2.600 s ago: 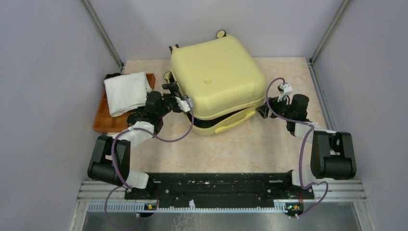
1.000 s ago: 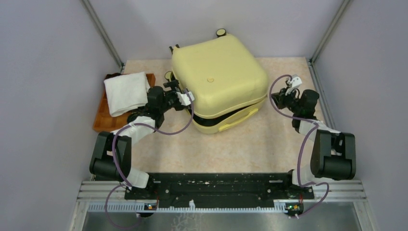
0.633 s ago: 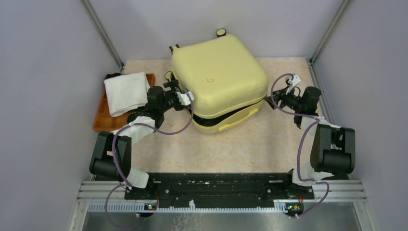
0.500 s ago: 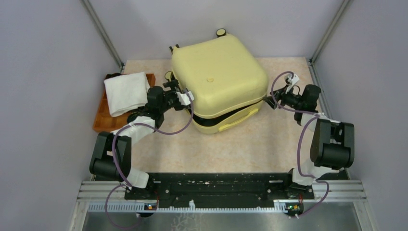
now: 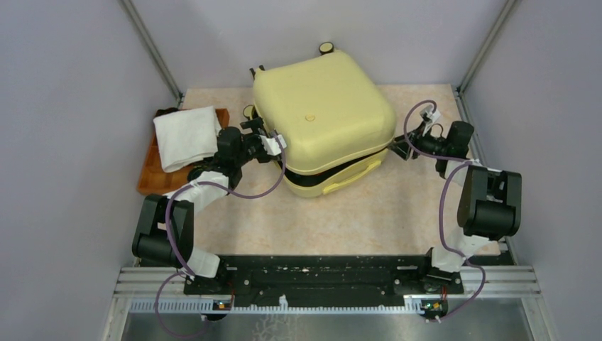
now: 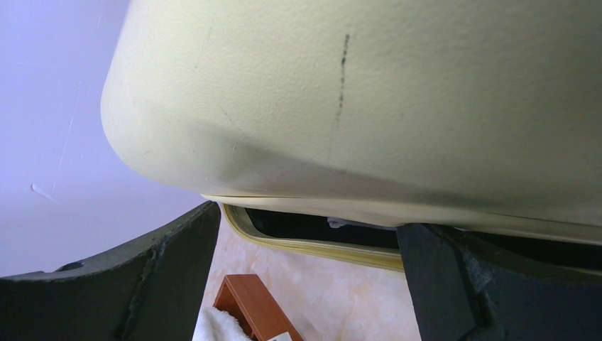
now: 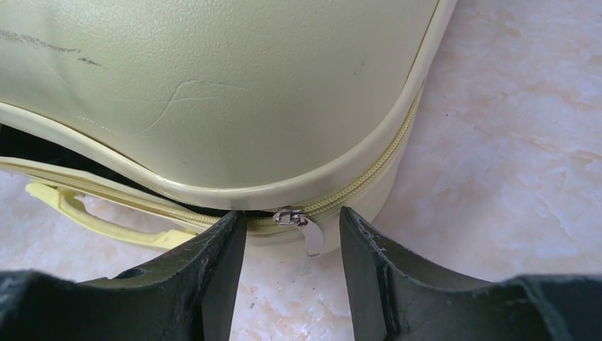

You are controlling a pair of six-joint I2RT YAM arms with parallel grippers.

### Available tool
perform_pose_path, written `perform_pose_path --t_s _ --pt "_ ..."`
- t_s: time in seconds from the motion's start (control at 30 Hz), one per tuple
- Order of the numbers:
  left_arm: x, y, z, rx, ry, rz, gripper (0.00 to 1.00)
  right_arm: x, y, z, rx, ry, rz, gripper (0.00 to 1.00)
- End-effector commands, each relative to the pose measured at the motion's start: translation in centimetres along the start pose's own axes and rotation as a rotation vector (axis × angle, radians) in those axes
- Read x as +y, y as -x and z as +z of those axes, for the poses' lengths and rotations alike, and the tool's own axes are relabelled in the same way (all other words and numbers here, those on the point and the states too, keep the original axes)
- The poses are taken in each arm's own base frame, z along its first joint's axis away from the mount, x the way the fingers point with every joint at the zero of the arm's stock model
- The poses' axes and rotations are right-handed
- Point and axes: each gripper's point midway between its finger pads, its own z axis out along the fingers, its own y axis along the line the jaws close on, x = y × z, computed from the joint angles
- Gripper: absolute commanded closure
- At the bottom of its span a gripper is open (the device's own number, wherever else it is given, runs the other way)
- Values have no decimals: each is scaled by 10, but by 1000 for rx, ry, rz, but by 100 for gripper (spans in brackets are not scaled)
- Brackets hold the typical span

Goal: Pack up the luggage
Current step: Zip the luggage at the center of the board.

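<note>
Right fingers (image 7: 213,277), bottom of the right-wrist view: wider open earlier, now narrowed to a medium gap. The right arm is still at the suitcase's right front corner. The zipper pull (image 7: 307,231) hangs between the two fingers. It is not pinched and looks clear of both.

Left fingers (image 6: 167,273) are unchanged: spread wide at the lid's left side, holding nothing.

The pale yellow suitcase (image 5: 323,117) lies upper centre of the top view on the surface (image 5: 341,220) and has not shifted. The lid is down but the front seam gapes dark above the yellow handle (image 5: 349,177).

The wooden tray (image 5: 150,177) at mid-left carries a white folded cloth (image 5: 186,135), still outside the case.

Judgement: the step in hand is zipping shut, and the right fingers are lined up to close on the pull. Closing the gap needs the lid pressed down. I cannot tell whether the cloth was meant to go in.
</note>
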Motion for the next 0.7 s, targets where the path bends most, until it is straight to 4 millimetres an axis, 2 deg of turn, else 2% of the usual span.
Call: perform_pose_path --t_s 0.0,0.1,0.23,0.37,0.5,0.67 --pt "80 73 -5 -217 230 124 2 -4 9 -14 -43 -83 -47 49" --pt "78 73 -5 -215 227 120 2 -11 6 -23 -47 -123 -24 50" --pt "78 72 -5 -213 225 122 2 -19 4 -23 -24 -138 11 53" --pt "78 72 -4 -217 226 124 2 -12 13 -19 -68 -84 -16 52" --pt "78 71 -4 -213 228 127 2 -6 6 -8 -48 30 53 53" --pt "80 70 -2 -207 230 125 2 -4 5 -1 -42 84 74 53"
